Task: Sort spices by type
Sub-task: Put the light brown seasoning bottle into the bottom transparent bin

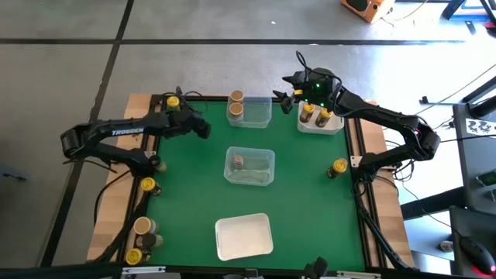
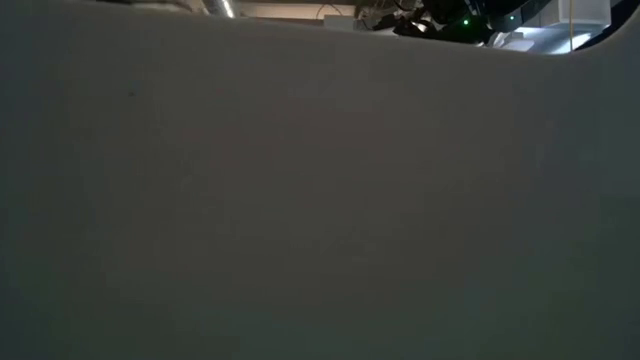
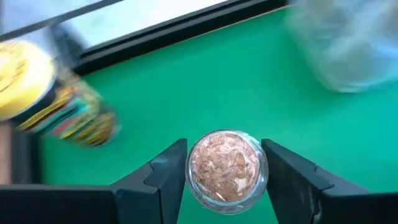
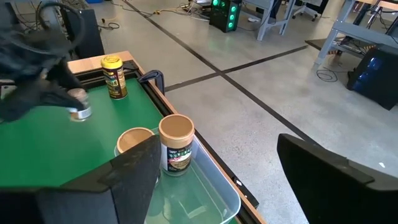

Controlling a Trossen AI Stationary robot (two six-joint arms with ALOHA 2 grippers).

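Note:
My left gripper (image 1: 203, 128) is over the mat's far left part, shut on a small clear spice jar (image 3: 227, 167) of pinkish-brown flakes. Beside it, a yellow-topped jar (image 1: 173, 101) stands at the far left corner. My right gripper (image 1: 288, 97) hangs open over the far edge between a clear tray (image 1: 260, 116) holding two tan-topped jars (image 4: 176, 143) and a white tray (image 1: 335, 126) holding two jars (image 1: 308, 115). Another clear tray (image 1: 263, 174) at mid-table holds one jar (image 1: 239, 161). More jars (image 1: 147, 184) stand along the left edge, and one (image 1: 339, 167) at the right. My left gripper pinches the jar's round side wall (image 3: 193, 171) between its two fingers, one on either side. The fingers slant down from the table's left. The jar's round end faces the wrist camera, and it looks lifted clear of the mat (image 4: 79, 111).
An empty white tray (image 1: 243, 236) lies near the front edge; its wall (image 2: 320, 200) blocks nearly all of the low view. Bare green mat (image 1: 310, 201) lies between the trays. Several jars (image 1: 142, 226) cluster on the wooden strip at the near left.

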